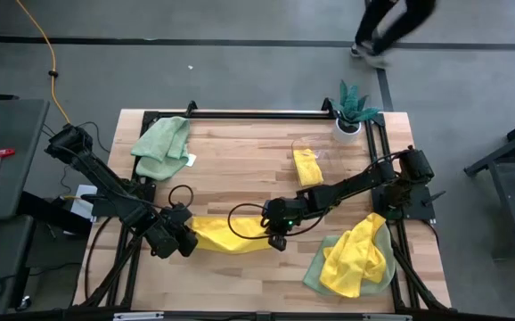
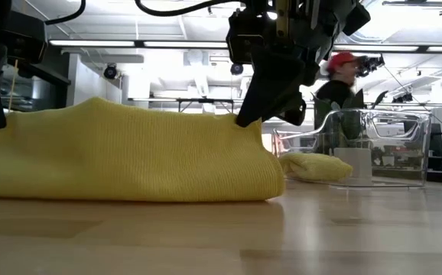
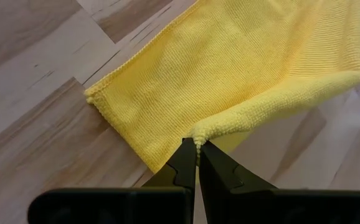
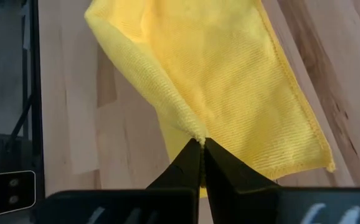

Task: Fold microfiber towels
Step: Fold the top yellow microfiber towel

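A yellow microfiber towel (image 1: 231,236) lies stretched along the table's near middle, folded over on itself. My left gripper (image 3: 198,148) is shut on its left end (image 1: 189,241), and my right gripper (image 4: 202,144) is shut on its right end (image 1: 273,239). In the low view the towel (image 2: 129,156) rests on the wood, with its upper layer raised at the right gripper (image 2: 245,122). A small folded yellow towel (image 1: 307,167) lies farther back. A green towel (image 1: 161,147) lies crumpled at the far left. My left gripper pinches a bunched corner of the towel's upper fold (image 3: 198,132) between its two fingertips, slanting down from the table's left. The edge runs away from the fingers, raised a little; the layer under it lies flat on the wood. My right gripper pinches the upper fold's edge (image 4: 195,134) at the towel's right end between its two fingertips, slanting down from the right. The pinched ridge stands slightly raised (image 2: 240,126), and the rest of the towel rests on the table.
A loose yellow towel on a green one (image 1: 355,259) is heaped at the near right. A potted plant (image 1: 354,111) stands at the far right corner, and a clear container (image 2: 374,145) stands toward the right. A person (image 1: 382,27) walks beyond the far edge.
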